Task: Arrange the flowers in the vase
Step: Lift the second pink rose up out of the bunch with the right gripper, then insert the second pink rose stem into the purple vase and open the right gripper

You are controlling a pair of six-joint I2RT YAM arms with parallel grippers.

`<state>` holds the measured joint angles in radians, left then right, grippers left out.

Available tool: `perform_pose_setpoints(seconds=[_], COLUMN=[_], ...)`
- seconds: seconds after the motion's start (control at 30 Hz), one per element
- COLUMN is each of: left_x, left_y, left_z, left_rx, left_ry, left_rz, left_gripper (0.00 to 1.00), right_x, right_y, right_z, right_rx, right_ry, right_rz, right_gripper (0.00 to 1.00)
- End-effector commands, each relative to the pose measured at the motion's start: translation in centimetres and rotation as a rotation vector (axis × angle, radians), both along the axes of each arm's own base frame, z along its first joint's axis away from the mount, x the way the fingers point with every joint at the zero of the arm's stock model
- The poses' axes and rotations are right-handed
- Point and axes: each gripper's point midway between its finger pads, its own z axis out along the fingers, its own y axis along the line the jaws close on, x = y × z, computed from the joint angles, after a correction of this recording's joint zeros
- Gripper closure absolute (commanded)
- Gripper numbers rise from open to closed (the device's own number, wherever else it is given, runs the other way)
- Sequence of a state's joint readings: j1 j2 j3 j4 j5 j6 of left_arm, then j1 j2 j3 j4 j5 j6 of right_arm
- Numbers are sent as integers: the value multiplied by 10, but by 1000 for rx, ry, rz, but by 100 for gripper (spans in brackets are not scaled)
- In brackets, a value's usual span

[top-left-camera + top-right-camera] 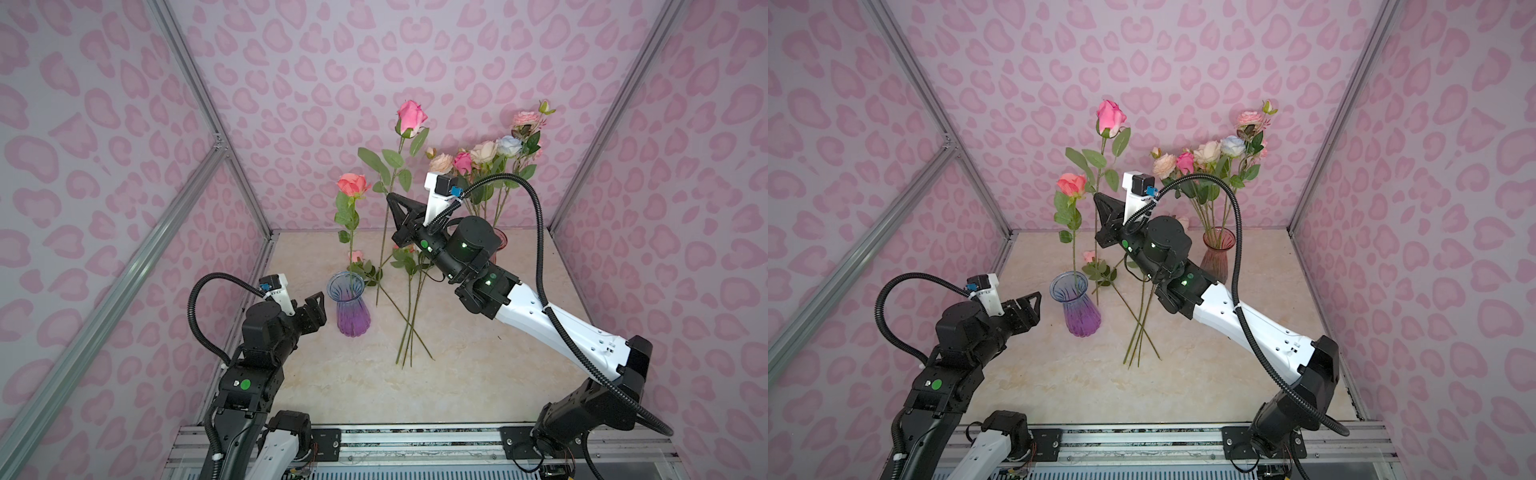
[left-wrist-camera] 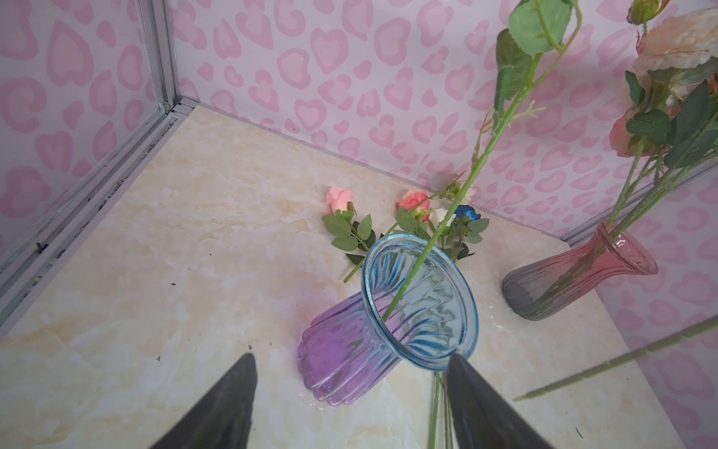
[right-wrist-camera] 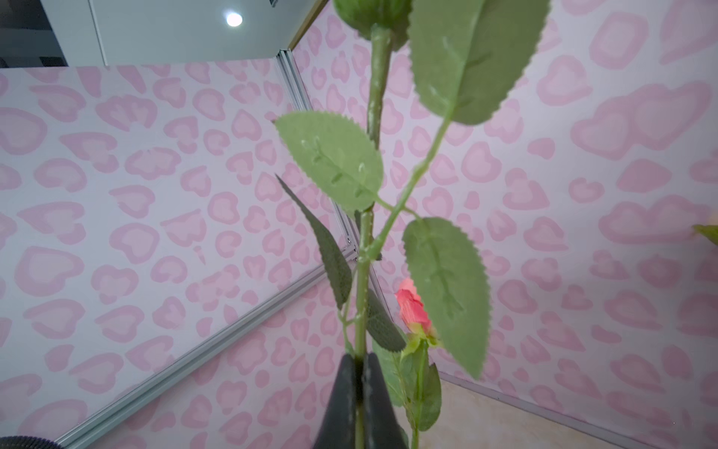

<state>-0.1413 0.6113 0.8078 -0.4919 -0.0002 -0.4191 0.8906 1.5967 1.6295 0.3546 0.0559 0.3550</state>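
A coral rose (image 1: 352,185) stands in the blue-purple vase (image 1: 353,320), a pink rose (image 1: 411,117) upright beside it, other roses (image 2: 415,202) lying nearby.

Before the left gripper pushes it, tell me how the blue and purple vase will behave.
The vase looks like ribbed glass: probably rigid, slick and breakable. It is tall and carries a long rose, so a high push may tip it; a low one would likely slide it.
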Motion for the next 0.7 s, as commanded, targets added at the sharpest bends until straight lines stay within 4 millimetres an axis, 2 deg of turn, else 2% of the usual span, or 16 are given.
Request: perform_pose_setpoints(seconds=[0.0, 0.13, 0.3, 0.4, 0.47, 0.57, 0.67], left_x=[4, 4, 3, 2, 1, 2, 2], left_y=[1, 1, 0, 0, 0, 0, -3], left_z=[10, 11, 12, 12, 13, 13, 12], left_rx=[-6, -4, -7, -7, -8, -13, -22], left_ry=[-45, -45, -51, -54, -57, -59, -54], left_rz=[8, 10, 3, 2, 2, -1, -14], left_gripper=[22, 22, 22, 22, 22, 22, 22], right_x=[-2, 4, 26, 38, 43, 44, 42], right_y=[-5, 3, 26, 43, 51, 65, 68], right_z=[35, 44, 31, 5, -20, -62, -96], right_rx=[119, 164, 128, 88, 74, 35, 27], right_ry=[-101, -126, -106, -58, -18, 46, 104], right_rz=[-19, -23, -40, -25, -16, 4, 9], right_gripper=[100, 100, 100, 100, 100, 99, 97])
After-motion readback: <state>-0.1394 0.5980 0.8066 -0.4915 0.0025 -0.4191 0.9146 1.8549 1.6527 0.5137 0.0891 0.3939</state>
